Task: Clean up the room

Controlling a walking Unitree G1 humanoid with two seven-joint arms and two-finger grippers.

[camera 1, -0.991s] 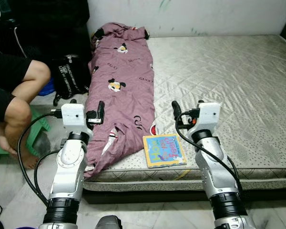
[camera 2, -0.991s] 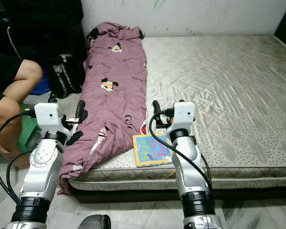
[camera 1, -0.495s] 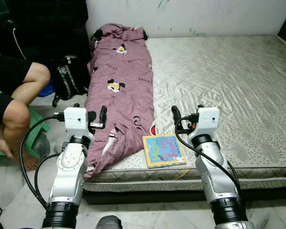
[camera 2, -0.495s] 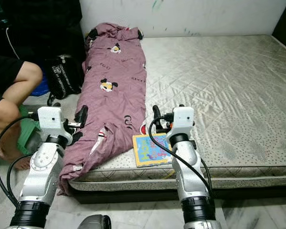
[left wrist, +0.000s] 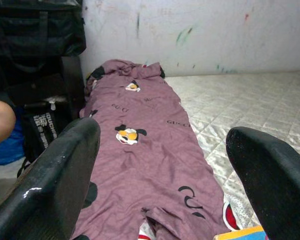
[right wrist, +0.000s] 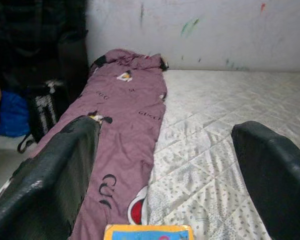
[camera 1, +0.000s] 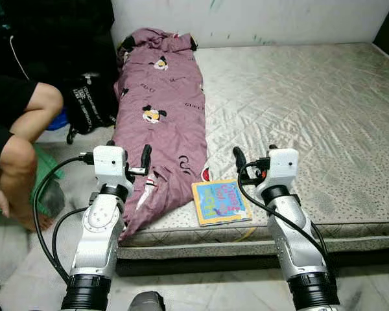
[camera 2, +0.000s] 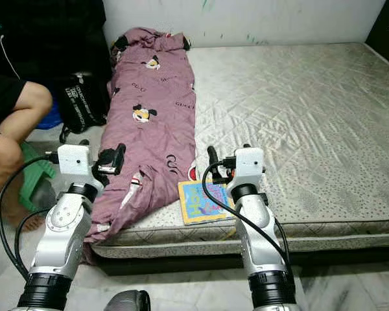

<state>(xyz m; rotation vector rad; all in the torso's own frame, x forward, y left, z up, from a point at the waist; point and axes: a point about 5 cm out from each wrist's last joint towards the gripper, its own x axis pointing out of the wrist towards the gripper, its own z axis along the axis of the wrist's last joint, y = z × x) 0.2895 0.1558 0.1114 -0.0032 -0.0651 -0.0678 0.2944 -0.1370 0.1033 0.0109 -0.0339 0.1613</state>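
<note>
A purple blanket [camera 1: 162, 123] printed with cartoon mice lies lengthwise along the left side of the bare grey mattress [camera 1: 311, 110], its near end hanging over the front edge. A colourful children's book [camera 1: 220, 201] lies flat at the mattress's front edge, just right of the blanket. My left gripper [camera 1: 128, 150] is raised over the blanket's near end, open with nothing held [left wrist: 162, 135]. My right gripper [camera 1: 254, 153] hovers just behind and right of the book, open and empty too [right wrist: 165, 127]. The book's top edge [right wrist: 149, 232] shows below the right gripper.
A person [camera 1: 26, 123] sits at the left beside the bed, knees bent, on a green stool [camera 1: 42, 172]. A black bag [camera 1: 91, 103] stands on the floor against the mattress's left side. A marked white wall [camera 1: 246, 19] runs behind the bed.
The whole picture has shifted slightly, so the camera moved. Both grippers stay raised and open over the bed's near edge. Blanket and book lie where they were.
</note>
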